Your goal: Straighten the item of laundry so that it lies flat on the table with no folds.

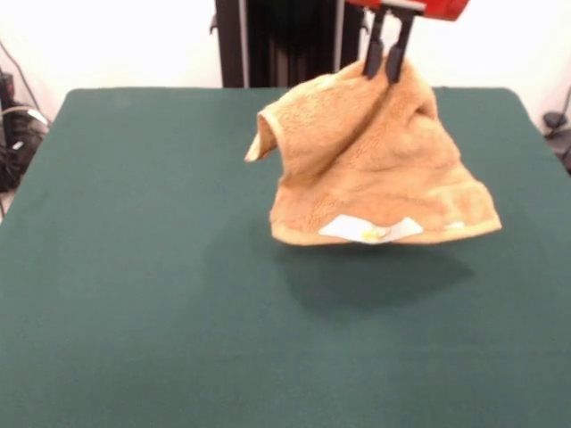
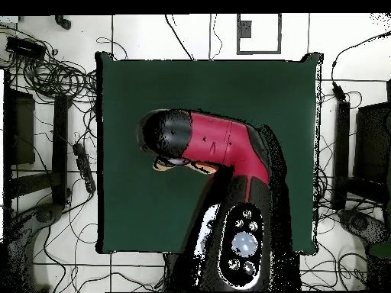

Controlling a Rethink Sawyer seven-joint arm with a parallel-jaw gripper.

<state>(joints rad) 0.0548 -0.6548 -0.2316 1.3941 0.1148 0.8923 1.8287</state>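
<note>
The orange-tan towel [image 1: 370,165] hangs in the air above the dark green table [image 1: 134,294], casting a shadow below it. My gripper [image 1: 386,68] comes down from the top edge and is shut on the towel's top, pinching a bunch of cloth between its two black fingers [image 1: 374,53]. The towel drapes down crumpled, with a flap folded out to the left and its white label with yellow print [image 1: 370,230] at the bottom hem. In the overhead view the red and black arm [image 2: 206,145] covers the towel; only a small orange edge [image 2: 162,165] shows.
Cables and equipment [image 2: 53,76] lie on the floor round the table. The robot's black pedestal [image 1: 285,40] stands behind the table's far edge. A black device [image 1: 18,134] sits off the table's left side.
</note>
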